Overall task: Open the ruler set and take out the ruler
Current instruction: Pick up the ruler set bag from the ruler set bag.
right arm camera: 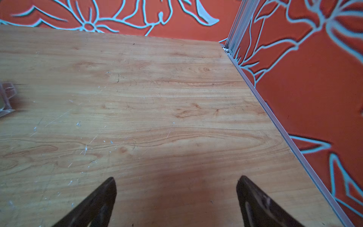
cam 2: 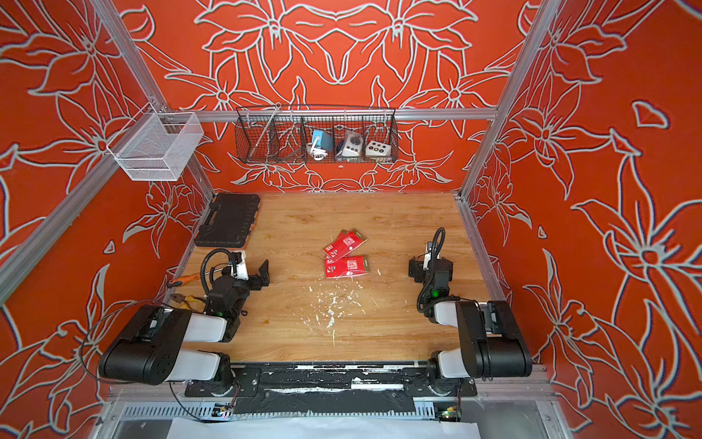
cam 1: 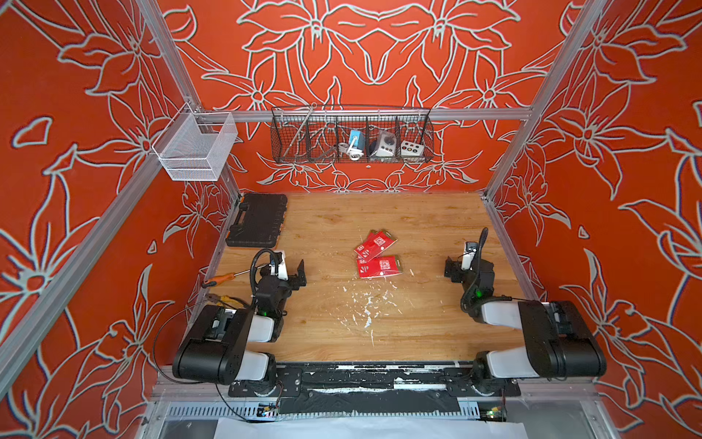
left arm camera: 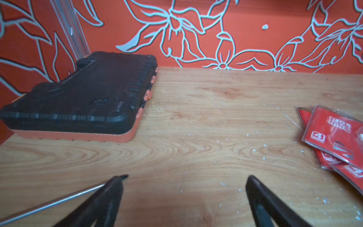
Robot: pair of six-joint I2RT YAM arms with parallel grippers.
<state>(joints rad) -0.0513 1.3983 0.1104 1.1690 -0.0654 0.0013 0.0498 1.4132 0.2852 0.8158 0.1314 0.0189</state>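
While left hand and right hand gape, ruler sets lie between, untouched

The right gripper hangs over the wooden table, its two dark fingers spread wide with only bare board between them. Small white flecks speckle the wood to one side of the gripper. Farther that way lies a clear plastic piece, cut off at the picture's edge. On the gripper's opposite side an aluminium rail borders the table, against a red flower-patterned wall.
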